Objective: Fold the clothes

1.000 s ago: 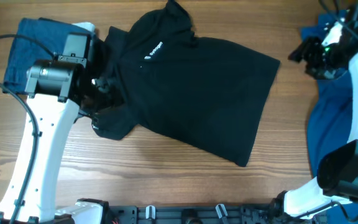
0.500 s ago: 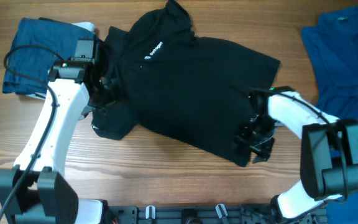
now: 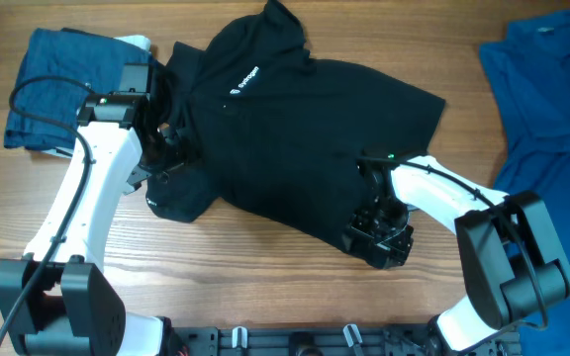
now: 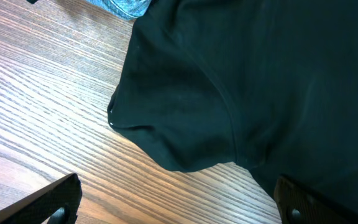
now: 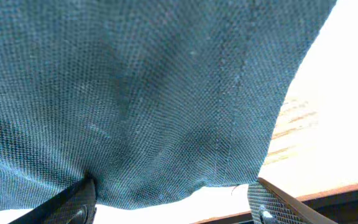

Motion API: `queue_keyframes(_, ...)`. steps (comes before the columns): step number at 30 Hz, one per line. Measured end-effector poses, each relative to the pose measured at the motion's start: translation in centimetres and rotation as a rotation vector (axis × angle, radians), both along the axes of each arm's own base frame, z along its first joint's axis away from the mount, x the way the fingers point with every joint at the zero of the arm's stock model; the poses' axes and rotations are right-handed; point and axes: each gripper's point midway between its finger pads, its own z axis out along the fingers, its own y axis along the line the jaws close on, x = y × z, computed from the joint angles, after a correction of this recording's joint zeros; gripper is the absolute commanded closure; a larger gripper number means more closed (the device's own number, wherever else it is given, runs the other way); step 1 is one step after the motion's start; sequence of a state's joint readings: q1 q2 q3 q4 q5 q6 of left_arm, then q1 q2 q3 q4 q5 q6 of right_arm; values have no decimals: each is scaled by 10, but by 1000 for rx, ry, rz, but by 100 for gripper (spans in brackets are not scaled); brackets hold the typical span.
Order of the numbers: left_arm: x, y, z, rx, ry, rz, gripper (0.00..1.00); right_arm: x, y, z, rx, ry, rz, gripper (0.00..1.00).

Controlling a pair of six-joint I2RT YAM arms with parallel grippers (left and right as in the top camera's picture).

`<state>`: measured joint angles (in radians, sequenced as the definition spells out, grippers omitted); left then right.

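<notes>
Where the hem corner [image 5: 229, 168] nears the front edge of the wood-grain table [image 3: 265, 287], the right gripper [image 3: 379, 235] is down at it, fingers apart, with coarse knit weave close over them. Black, soft and rumpled, the T-shirt [image 3: 315, 138] lies spread mid-table, white logo [image 3: 247, 81] up, collar to the left. Over its bunched sleeve [image 4: 166, 118] the left gripper [image 4: 176, 205] hovers, spread wide. Bare wood lies in front; navy garments [image 3: 52, 69] and a blue shirt [image 3: 547, 109] flank it.

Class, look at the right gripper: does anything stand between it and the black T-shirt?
Nothing visible does. The right gripper sits at the lower hem corner of the black T-shirt, whose fabric already spans the gap between its open fingers.
</notes>
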<state>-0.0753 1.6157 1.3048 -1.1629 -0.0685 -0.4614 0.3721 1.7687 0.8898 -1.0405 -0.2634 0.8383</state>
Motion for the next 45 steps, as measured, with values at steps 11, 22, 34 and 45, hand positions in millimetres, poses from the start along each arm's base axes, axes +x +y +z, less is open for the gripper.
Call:
queue_keyframes(11, -1, 0, 0, 0, 4, 0, 0, 19, -30, -1, 4, -25, -114, 25)
queue_keyframes(22, -6, -1, -1, -6, 24, -1, 0, 25, -65, 15, -25, -97, -35, 23)
queue_keyframes(34, -1, -2, 0, -15, 4, -1, 0, 30, -55, 59, 65, -392, -77, 48)
queue_keyframes(45, 0, -3, 0, -15, -1, -1, 0, 16, -53, 2, 85, -427, -123, 40)
